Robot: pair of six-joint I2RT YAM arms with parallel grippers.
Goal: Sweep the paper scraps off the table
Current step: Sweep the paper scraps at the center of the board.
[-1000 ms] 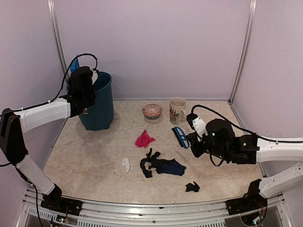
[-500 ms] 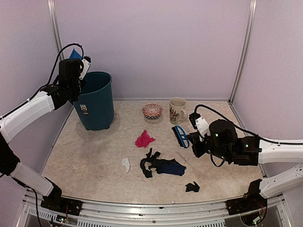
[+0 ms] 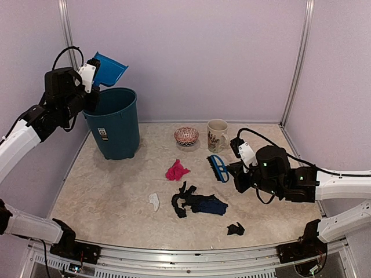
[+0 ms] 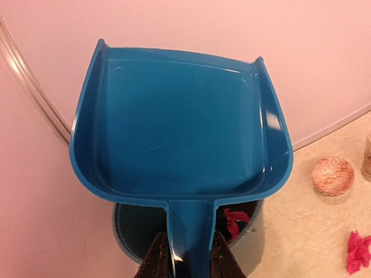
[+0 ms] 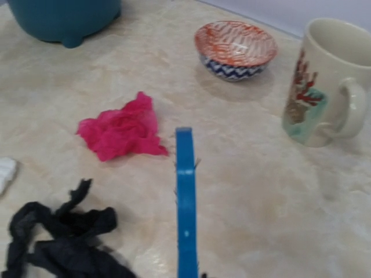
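Observation:
My left gripper (image 3: 87, 78) is shut on the handle of the blue dustpan (image 3: 110, 69), held tilted above the teal bin (image 3: 113, 123); its pan (image 4: 179, 121) looks empty, and a pink scrap (image 4: 233, 220) lies inside the bin. My right gripper (image 3: 235, 169) is shut on the blue brush (image 3: 219, 167), seen edge-on in the right wrist view (image 5: 185, 202). On the table (image 3: 104, 191) lie a pink scrap (image 3: 176, 171), a black and navy heap (image 3: 197, 202), a white scrap (image 3: 153, 201) and a black scrap (image 3: 235, 229). The pink scrap (image 5: 120, 128) lies left of the brush tip.
A patterned small bowl (image 3: 186, 135) and a cream mug (image 3: 217, 135) stand at the back of the table, right of the bin. The mug (image 5: 322, 84) is close behind the brush. Walls enclose the back and both sides.
My left arm has lifted the dustpan from beside the bin's rim and swung it up and right, above the bin. The right arm and brush shifted only slightly.

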